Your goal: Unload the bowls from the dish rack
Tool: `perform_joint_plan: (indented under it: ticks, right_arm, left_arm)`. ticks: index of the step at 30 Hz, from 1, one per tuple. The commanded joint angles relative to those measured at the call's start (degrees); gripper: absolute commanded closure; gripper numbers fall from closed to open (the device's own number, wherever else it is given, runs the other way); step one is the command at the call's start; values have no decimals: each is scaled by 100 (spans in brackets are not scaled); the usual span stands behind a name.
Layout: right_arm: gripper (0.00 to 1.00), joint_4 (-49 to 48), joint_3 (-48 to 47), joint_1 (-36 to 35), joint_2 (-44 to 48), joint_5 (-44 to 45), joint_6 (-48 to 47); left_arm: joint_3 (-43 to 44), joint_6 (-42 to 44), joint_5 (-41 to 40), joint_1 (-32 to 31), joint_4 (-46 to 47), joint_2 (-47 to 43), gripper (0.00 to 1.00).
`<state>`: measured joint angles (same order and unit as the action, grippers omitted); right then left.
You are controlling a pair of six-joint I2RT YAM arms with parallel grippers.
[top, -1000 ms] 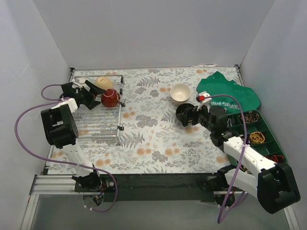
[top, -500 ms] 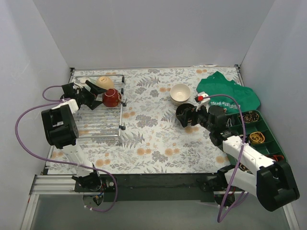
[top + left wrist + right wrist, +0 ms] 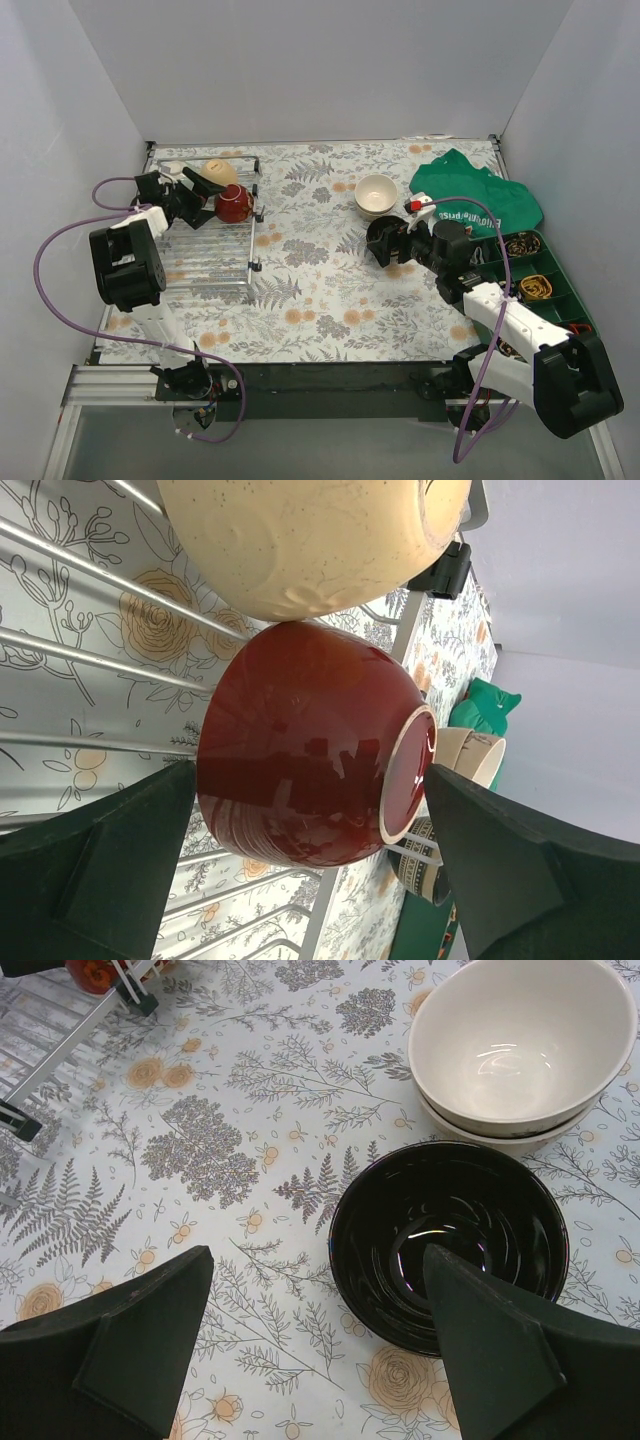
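Count: five bowls, one rack, one tray, one cloth, two arms.

Nearest, at the right edge, a green compartment tray (image 3: 552, 262) is sitting on the floral table (image 3: 310, 290).

Next out, the right gripper (image 3: 318, 1255) is hovering with jaws spread wide. A glossy black bowl (image 3: 450, 1245) is standing upright on the table, partly between its fingers and nearer the right one.

On the left, the silver wire rack (image 3: 215, 255) is lying flat on the table. Two bowls are resting at its far end, and the near part is showing bare wire.

The red bowl (image 3: 232, 204) is lying on its side on the wires. It is glossy dark red with a pale ring at one end. The left gripper (image 3: 310, 775) is straddling it with jaws wide, one finger each side. Whether the pads are touching it I cannot tell.

Just behind the black bowl, a cream bowl (image 3: 520, 1045) is nesting in a beige one (image 3: 500, 1140), both upright on the table.

Farther along the rack, a tan bowl (image 3: 310, 540) is leaning beside the red one.

Farthest right, a green cloth (image 3: 480, 195) is lying crumpled.

Views: the left wrist is showing speckles and a raised pattern on the tan bowl, which the top view is not resolving. The right wrist is making the two stacked rims plain. Only the top view is taking in both arms and the whole rack.
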<state>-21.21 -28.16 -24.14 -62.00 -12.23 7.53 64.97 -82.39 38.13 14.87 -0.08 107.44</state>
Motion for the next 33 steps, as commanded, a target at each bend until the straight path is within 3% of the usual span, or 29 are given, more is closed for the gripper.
perform_joint_plan:
  ticks: [1,8,11,14,15,19,23,26,33]
  right_arm:
    - [6,-313,-84,-29,30,-69,-32]
    - [6,-313,-67,-29,47,-78,-32]
    - [6,-313,-67,-29,65,-87,-32]
    - [6,-313,-67,-20,82,-95,-32]
    - [7,-313,-67,-29,83,-104,-32]
    - [7,-313,-75,-29,91,-148,-41]
    - [7,-313,-84,-29,109,-201,-41]
    - [7,-313,-102,-29,118,-262,-50]
    - [8,-191,-207,-29,118,-473,-41]
  left_arm:
    - [-72,74,-305,-125,-607,14,2]
    - [-11,153,-394,-257,-730,163,2]
    - [-11,153,-429,-257,-739,120,6]
    - [-46,162,-482,-257,-739,-3,17]
    - [-55,171,-508,-257,-739,-56,25]
    - [-116,179,-614,-257,-739,-302,42]
    - [-134,241,-728,-248,-722,-627,55]
    - [-169,302,-912,-257,-731,-908,63]
    - [-143,645,-1413,-257,-888,-1444,68]
